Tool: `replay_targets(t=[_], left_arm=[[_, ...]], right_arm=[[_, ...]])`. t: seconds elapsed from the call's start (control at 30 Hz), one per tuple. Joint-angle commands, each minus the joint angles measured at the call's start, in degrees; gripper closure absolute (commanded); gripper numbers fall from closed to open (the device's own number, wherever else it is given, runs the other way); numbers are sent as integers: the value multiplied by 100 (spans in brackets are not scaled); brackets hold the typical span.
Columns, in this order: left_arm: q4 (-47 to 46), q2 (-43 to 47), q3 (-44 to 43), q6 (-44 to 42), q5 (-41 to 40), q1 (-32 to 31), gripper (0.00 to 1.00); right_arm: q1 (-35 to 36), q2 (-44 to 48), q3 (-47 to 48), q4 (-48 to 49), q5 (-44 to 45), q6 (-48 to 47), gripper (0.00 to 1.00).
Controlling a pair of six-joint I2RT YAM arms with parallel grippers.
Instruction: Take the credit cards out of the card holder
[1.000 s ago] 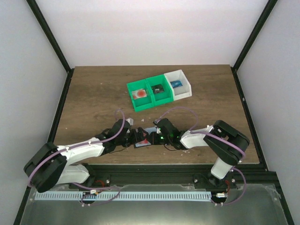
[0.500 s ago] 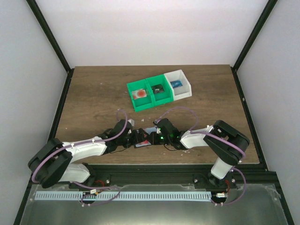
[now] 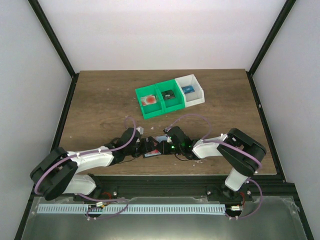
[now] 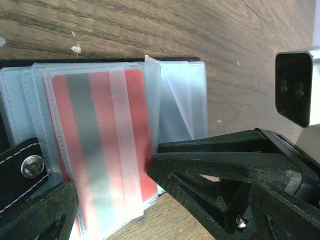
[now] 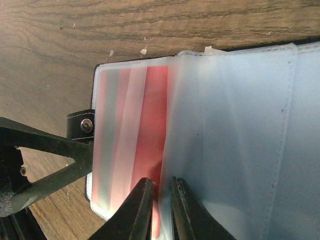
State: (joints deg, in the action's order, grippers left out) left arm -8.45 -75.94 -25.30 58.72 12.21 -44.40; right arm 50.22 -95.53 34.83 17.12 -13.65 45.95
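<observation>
Both arms lie low along the near edge of the tabletop (image 3: 100, 100). The left arm (image 3: 90, 160) reaches right and the right arm (image 3: 215, 147) reaches left, so their tools meet tip to tip. The holder (image 5: 235, 125) lies open and flat between them, its clear sleeves fanned out.

The left tool (image 4: 110, 180) is released, its fingers spread wide to either side of the sleeve that holds the red card (image 4: 95, 150). One tip touches that sleeve's edge and the other sits over the side with the snap strap (image 5: 80, 125).

The right tool (image 5: 161, 187) is clenched to a thin slit on the sleeve edge nearest it, with red showing between its fingers. I cannot tell whether it pinches the card itself or only the plastic.
</observation>
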Motion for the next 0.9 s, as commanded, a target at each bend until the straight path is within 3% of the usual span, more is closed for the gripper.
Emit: replay_targets(t=[0.0, 0.37, 0.6, 0.87], left_arm=[[-389, 135, 26, 88, 167, -30, 4], [-342, 572, 18, 127, 196, -23, 4], [-764, 371, 57, 134, 390, -26, 4], [-1053, 147, -100, 45, 480, -19, 4]], right_arm=[[171, -187, -194, -453, -136, 17, 86], [173, -14, -304, -455, -51, 6, 87], [173, 86, -331, -256, 5, 21, 90], [173, 762, -672, -149, 534, 117, 88]])
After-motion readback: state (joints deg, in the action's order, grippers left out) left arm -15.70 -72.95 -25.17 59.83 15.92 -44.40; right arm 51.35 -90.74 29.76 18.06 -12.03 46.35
